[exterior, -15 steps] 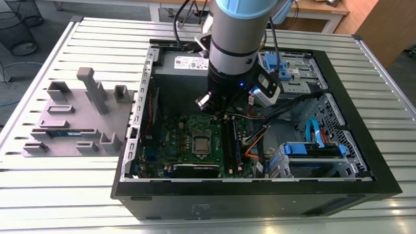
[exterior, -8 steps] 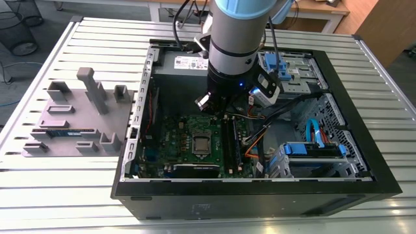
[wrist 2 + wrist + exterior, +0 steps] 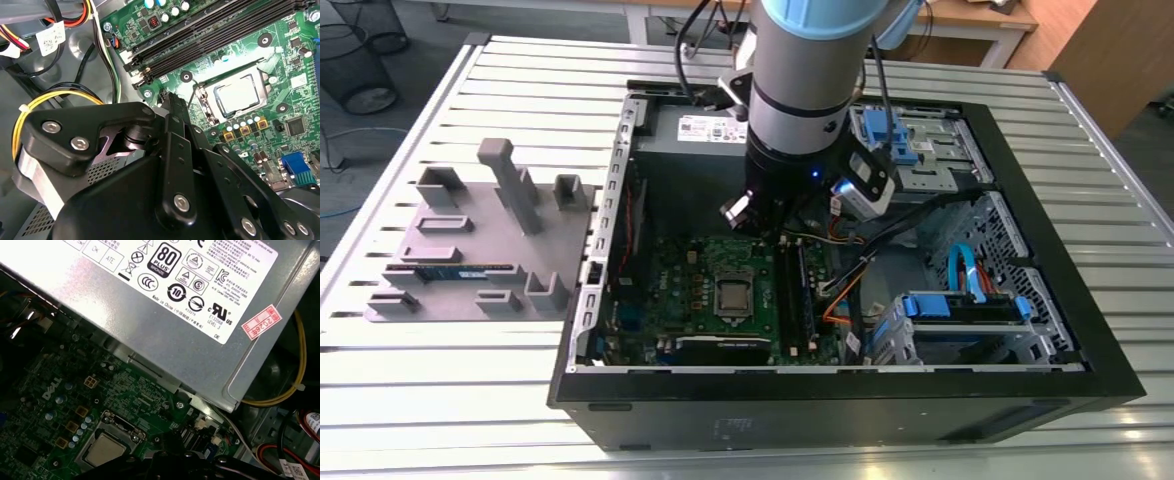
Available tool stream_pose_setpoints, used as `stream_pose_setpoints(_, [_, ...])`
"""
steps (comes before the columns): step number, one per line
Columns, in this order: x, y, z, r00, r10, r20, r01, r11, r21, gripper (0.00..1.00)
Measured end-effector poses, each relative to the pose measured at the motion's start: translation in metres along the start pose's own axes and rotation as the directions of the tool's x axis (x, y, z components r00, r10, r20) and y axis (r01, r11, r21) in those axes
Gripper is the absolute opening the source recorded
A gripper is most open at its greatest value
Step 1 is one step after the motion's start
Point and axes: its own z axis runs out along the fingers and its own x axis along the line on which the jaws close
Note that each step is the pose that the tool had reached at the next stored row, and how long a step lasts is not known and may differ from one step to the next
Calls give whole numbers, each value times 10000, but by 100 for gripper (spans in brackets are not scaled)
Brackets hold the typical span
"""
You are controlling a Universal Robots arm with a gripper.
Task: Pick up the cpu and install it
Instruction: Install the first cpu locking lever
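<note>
Item: cpu (image 3: 236,95), silvery square, which I log as already seated in its socket (image 3: 732,294) on the green motherboard (image 3: 700,270) inside the open computer case (image 3: 1067,330); my reading is that placement is done, though I cannot tell whether the socket's retention frame is latched. Claw (image 3: 172,107): poised above the board just beside the socket, nothing gripped as far as I see, its opening not something I can tell. Also logged: grey parts tray (image 3: 534,300) on the slatted tabletop (image 3: 454,390), holding a blue-green memory stick (image 3: 464,271).
</note>
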Motion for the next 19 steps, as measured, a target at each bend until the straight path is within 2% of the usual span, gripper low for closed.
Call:
stream_pose_setpoints(9, [33,-55,-4,10000,-12,-7,12,10000,11,11])
stream_pose_setpoints(19, [95,-158,-12,10000,-14,-71,14,9999,115,11])
